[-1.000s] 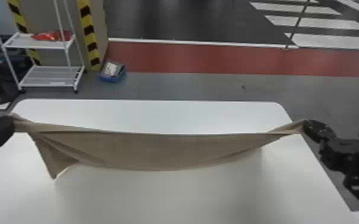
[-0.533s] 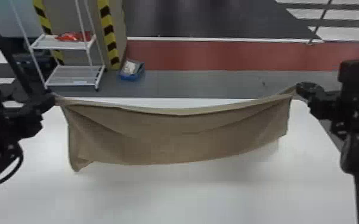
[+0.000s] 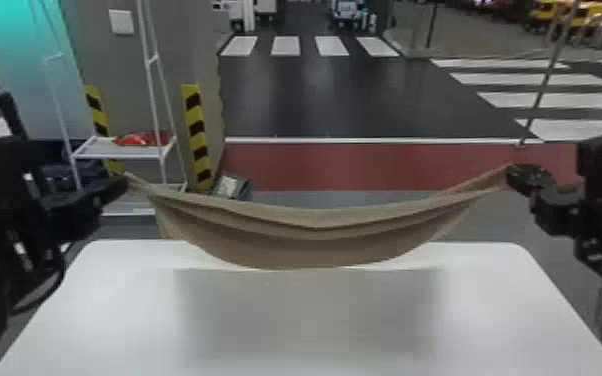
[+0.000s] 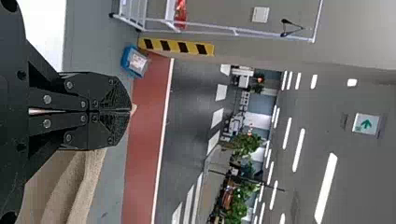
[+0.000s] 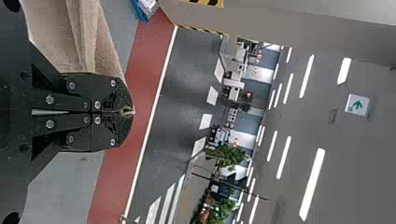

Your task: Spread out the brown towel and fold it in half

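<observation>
The brown towel (image 3: 305, 242) hangs in the air above the far part of the white table, slung between both grippers with its middle sagging in folds. At its left end my left gripper (image 3: 121, 184) holds a corner, and my right gripper (image 3: 512, 175) holds the opposite end, at about the same height. In the left wrist view my left gripper (image 4: 130, 110) is shut, with a bit of cloth at its tips and the towel (image 4: 70, 186) trailing beside it. My right gripper (image 5: 130, 112) in the right wrist view is likewise shut on the towel (image 5: 88, 42).
The white table (image 3: 305, 320) spreads below and nearer than the towel. Beyond it at the left stand a white rack (image 3: 120, 150) with a red item and a pillar with striped edges. A small bin (image 3: 232, 187) sits on the floor near the pillar.
Both grippers have risen with the towel, lifting it higher above the tabletop. Its lower edge now curves in a deeper sag. The head view has tilted up, showing more of the room.
</observation>
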### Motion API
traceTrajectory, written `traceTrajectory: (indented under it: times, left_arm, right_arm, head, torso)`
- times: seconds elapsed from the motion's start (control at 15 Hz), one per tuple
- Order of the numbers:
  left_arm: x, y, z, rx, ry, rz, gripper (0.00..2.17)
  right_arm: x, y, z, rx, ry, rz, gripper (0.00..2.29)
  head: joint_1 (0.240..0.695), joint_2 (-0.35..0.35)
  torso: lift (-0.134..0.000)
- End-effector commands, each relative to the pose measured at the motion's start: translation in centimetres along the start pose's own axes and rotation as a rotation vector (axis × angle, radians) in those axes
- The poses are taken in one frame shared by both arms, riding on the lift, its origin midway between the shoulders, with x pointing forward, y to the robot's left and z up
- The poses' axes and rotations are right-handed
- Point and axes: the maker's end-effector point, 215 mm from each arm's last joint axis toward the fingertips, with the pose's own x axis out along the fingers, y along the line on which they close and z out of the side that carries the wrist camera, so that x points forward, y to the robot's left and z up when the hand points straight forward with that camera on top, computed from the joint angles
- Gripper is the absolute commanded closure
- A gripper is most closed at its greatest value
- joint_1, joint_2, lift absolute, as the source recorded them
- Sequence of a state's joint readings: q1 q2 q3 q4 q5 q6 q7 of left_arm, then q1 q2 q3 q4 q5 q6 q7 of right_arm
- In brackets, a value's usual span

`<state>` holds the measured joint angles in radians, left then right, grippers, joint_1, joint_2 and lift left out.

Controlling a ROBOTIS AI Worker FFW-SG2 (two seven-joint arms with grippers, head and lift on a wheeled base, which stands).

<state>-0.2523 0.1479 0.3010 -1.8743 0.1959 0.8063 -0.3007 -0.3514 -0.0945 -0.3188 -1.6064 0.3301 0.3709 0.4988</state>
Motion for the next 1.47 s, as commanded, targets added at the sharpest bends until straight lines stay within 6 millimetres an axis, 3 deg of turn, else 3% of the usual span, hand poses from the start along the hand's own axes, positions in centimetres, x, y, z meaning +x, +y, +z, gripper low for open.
traceTrajectory:
  times: [0.0,0.07,0.27,0.4,0.53,0.67,0.87,1.07,1.27,1.4]
  left_arm:
    - [-4.4,-0.9,-4.9,0.033,0.05,0.002,1.38]
    - [-6.5,-1.4,-8.1,0.044,0.096,0.0,1.38]
    - [-10.4,-1.8,-18.0,0.118,0.262,0.05,1.38]
    - [-12.0,-1.7,-21.8,0.097,0.317,0.06,1.38]
    - [-13.7,-1.8,-23.1,0.093,0.351,0.068,1.38]
    - [-17.0,-1.3,-24.6,0.054,0.455,0.117,1.38]
    - [-20.2,-0.3,-23.6,0.069,0.478,0.178,1.38]
    - [-22.3,0.3,-23.8,0.081,0.522,0.231,1.38]
    - [-22.9,0.7,-23.7,0.09,0.535,0.256,1.38]
    - [-22.6,1.0,-23.0,0.099,0.519,0.264,1.38]
  right_arm:
    - [-4.7,-1.6,-4.5,-0.048,0.011,-0.008,1.31]
    - [-6.8,-1.9,-7.2,-0.046,0.041,0.005,1.32]
    - [-11.4,-1.3,-14.8,-0.018,0.134,0.057,1.32]
    - [-13.6,0.4,-18.2,-0.014,0.186,0.117,1.32]
    - [-15.1,1.0,-19.8,-0.025,0.197,0.132,1.32]
    - [-16.9,1.1,-21.3,0.014,0.222,0.171,1.32]
    - [-19.2,1.0,-22.3,0.014,0.262,0.209,1.32]
    - [-21.1,0.8,-21.1,0.007,0.276,0.223,1.32]
    - [-23.1,0.4,-18.4,0.029,0.258,0.233,1.32]
    - [-23.2,-0.4,-18.2,0.033,0.264,0.219,1.32]
  head:
    - [0.48,-0.02]
    - [0.532,-0.044]
    - [0.645,-0.086]
    - [0.695,-0.109]
    - [0.695,-0.127]
    - [0.695,-0.134]
    - [0.695,-0.138]
    - [0.695,-0.136]
    - [0.695,-0.133]
    - [0.695,-0.129]
  torso:
    - [-0.057]
    - [-0.057]
    - [-0.057]
    - [-0.057]
    - [-0.057]
    - [-0.057]
    - [-0.057]
    - [-0.057]
    - [-0.057]
    - [-0.057]
